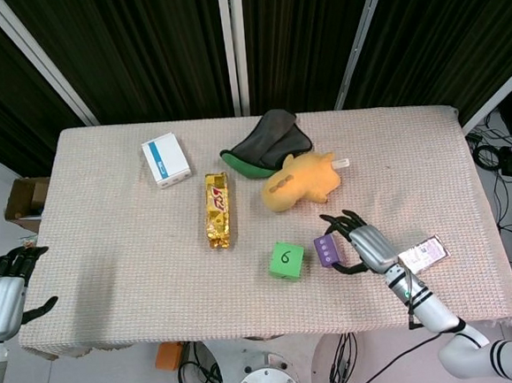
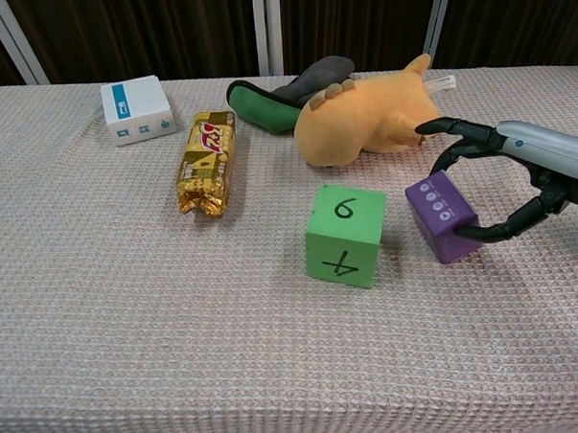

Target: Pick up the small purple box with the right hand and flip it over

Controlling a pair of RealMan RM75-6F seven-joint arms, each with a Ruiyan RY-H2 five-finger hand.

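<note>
The small purple box (image 1: 326, 251) (image 2: 442, 216) sits tilted just right of the green cube (image 1: 285, 261) (image 2: 346, 235), its dotted face turned up and a small gap between the two. My right hand (image 1: 364, 246) (image 2: 518, 178) reaches in from the right and holds the box. Its thumb is against the box's lower right side and its other fingers arch over the top. My left hand (image 1: 4, 293) hangs off the table's left front corner, fingers apart, holding nothing.
A yellow plush toy (image 1: 301, 181) (image 2: 366, 117) lies just behind the box. A gold snack bar (image 1: 218, 209), a white and blue box (image 1: 166, 159) and a dark grey-green pouch (image 1: 268, 142) lie further back. A purple-white packet (image 1: 425, 254) lies right of my hand.
</note>
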